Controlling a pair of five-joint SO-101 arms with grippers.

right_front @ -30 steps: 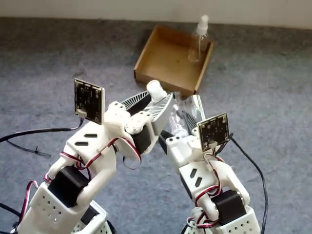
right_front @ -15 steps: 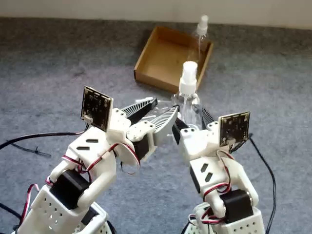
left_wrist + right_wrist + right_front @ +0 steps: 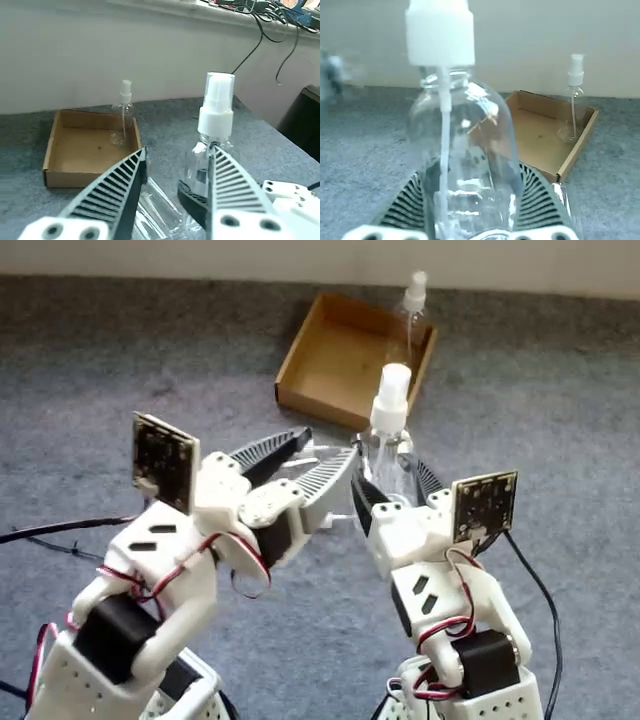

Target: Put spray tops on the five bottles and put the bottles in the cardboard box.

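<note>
A grey, short-pile carpet (image 3: 110, 350) covers the whole working surface and runs back to a plain, pale wall (image 3: 75, 50). In the left wrist view the wall rises to a white ledge (image 3: 200, 11). A tangle of dark cables (image 3: 265, 9) lies on the ledge, and single strands hang down the wall from it. Off to one side, past the carpet's edge, stands a dark, box-like piece of furniture (image 3: 312, 115). The light is soft and even, leaving only faint shadows on the carpet.

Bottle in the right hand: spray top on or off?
On. The white spray top caps the bottle, its tube reaching down inside.
</note>
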